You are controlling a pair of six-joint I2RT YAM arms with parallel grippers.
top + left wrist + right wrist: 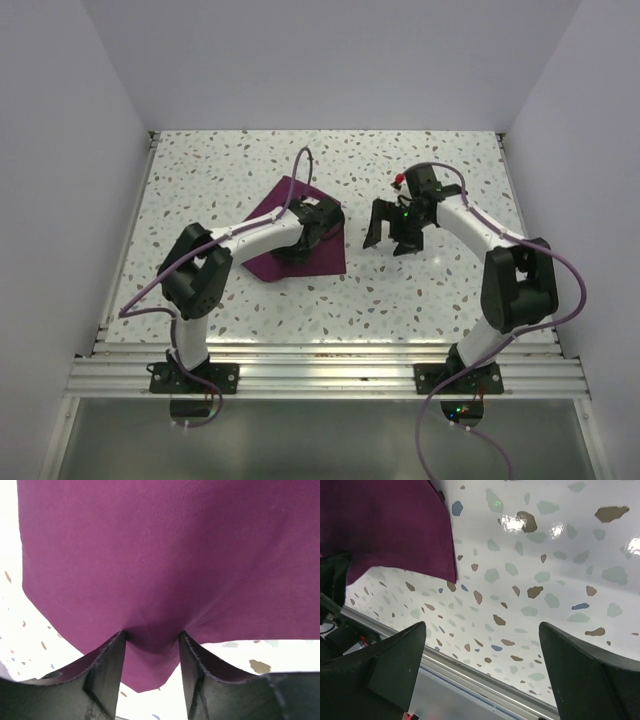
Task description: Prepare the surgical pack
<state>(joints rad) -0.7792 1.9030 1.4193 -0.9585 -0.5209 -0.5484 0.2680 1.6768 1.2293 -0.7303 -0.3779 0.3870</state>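
I have the surgical pack (322, 260) lying folded on the desk (220, 170), at about 9 o'clock from the desk's centre. The left fingers (318, 226) sit on its 7 o'clock part. On the left wrist camera a plum-purple fold of the pack fills the gap between them and puckers there, so I read them as closing on it. The right fingers (393, 238) hover at 3 o'clock from the pack, near it but apart. They are spread wide over the speckled desk with nothing between them. On the right wrist camera a corner of the pack shows at 10 o'clock.
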